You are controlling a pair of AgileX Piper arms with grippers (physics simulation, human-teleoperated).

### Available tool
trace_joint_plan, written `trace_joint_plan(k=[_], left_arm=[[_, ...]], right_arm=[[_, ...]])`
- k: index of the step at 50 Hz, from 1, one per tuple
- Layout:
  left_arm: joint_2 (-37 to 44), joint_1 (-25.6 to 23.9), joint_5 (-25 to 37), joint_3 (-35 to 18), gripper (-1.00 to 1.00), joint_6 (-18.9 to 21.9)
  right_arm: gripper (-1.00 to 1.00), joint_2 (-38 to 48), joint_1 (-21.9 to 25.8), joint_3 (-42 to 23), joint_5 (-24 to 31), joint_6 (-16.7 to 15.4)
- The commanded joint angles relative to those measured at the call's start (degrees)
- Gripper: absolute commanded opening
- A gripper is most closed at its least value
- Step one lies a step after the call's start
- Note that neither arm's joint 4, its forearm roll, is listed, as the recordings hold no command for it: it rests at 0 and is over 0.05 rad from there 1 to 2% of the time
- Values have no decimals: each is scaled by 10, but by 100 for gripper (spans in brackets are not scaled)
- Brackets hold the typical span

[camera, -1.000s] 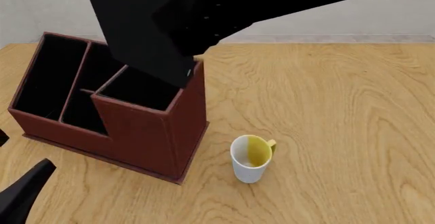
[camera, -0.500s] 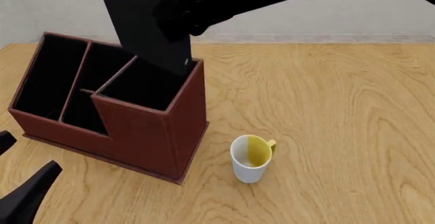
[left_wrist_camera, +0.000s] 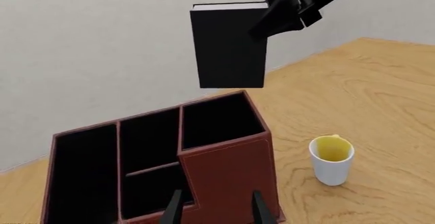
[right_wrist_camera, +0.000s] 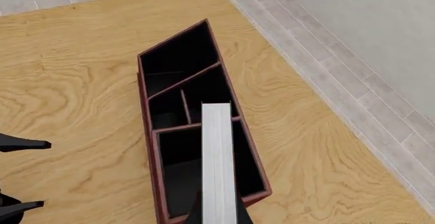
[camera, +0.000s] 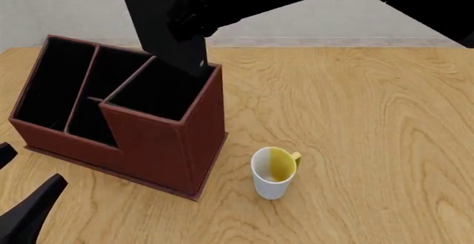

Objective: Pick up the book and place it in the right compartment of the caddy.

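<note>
The black book [camera: 166, 28] hangs nearly upright in the air, held at its upper edge by my right gripper [camera: 188, 16], which is shut on it. Its lower edge is just above the far rim of the right compartment [camera: 159, 94], the wide opening at the tall end of the red-brown caddy [camera: 163, 144]. In the left wrist view the book [left_wrist_camera: 227, 46] is clear of the caddy [left_wrist_camera: 231, 168]. In the right wrist view its white page edge [right_wrist_camera: 219, 158] lies over that compartment [right_wrist_camera: 180, 168]. My left gripper [camera: 19, 183] is open and empty at the near left.
A white mug with a yellow inside [camera: 272, 172] stands on the wooden table to the right of the caddy's near corner; it also shows in the left wrist view [left_wrist_camera: 331, 158]. The caddy's narrower slots [camera: 55, 83] lie to the left. A wall runs behind the table.
The book has kept about the same tilt and moved back, away from the front camera, over the right compartment's far rim. The left gripper has barely moved.
</note>
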Motion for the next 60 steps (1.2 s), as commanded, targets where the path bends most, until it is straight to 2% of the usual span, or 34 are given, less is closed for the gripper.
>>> trace_joint_plan(k=[1,39,60], left_arm=[[0,5,2,-2,100,-2],[0,23,-22,27,100,-4],[0,29,-30,34,100,-2]], right_arm=[[-100,24,-20,-13,-19,12],[-100,62,-21,-5,-53,24],[-100,64,-17,40,-92,47]])
